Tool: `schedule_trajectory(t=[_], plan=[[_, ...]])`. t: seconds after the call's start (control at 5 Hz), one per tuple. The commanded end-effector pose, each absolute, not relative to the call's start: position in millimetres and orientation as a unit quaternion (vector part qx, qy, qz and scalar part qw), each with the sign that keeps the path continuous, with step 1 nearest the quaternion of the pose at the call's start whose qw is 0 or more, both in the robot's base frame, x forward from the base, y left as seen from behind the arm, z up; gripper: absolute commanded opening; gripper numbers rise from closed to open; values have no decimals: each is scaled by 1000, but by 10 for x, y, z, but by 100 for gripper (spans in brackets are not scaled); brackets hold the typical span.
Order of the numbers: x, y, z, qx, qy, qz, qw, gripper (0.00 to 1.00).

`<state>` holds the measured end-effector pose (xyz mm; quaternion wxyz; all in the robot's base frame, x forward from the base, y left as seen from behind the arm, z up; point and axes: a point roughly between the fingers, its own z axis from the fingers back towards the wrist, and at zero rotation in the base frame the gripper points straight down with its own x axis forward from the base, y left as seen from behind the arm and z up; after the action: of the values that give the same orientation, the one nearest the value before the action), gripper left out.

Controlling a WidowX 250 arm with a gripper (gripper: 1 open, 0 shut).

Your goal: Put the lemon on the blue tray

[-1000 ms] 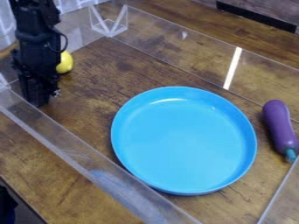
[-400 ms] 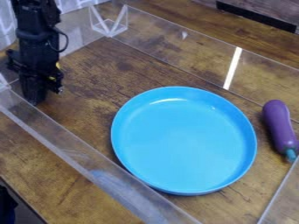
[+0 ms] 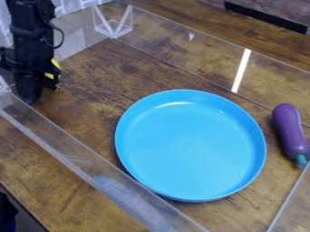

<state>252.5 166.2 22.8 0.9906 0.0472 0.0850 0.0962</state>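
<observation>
My gripper [image 3: 46, 80], black and low over the wood tabletop [image 3: 94, 74], works the far-left corner of the clear-walled enclosure [image 3: 75, 156], jaws shut, w/ the lemon [image 3: 56, 64] right by the fingers. Only a sliver of yellow shows past the dark hardware from my cam, so I can't tell if the fruit is gripped or just next to them. The blue tray [image 3: 190, 145], round w/ a shallow raised rim, sits flat near the middle of the view, well apart from the gripper & lemon, nothing on it. At right, the purple eggplant [image 3: 288, 129] lies on its side near the tray, teal stem [image 3: 302, 160] pointing toward the bottom of the view, close to the clear wall.
</observation>
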Motion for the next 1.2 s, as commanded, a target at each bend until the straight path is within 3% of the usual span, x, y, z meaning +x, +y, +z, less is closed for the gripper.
schedule_trajectory(t=[0.0, 0.2, 0.4, 0.6, 0.8, 1.0], plan=[[2582, 1715, 400, 47, 67, 122, 989, 100], [2591, 1681, 497, 43, 64, 139, 987, 100], [2613, 1708, 569, 40, 63, 122, 990, 0], [2635, 1772, 583, 40, 61, 105, 992, 100], [2692, 1783, 554, 33, 61, 113, 991, 0], [2775, 1813, 473, 28, 59, 122, 990, 100]])
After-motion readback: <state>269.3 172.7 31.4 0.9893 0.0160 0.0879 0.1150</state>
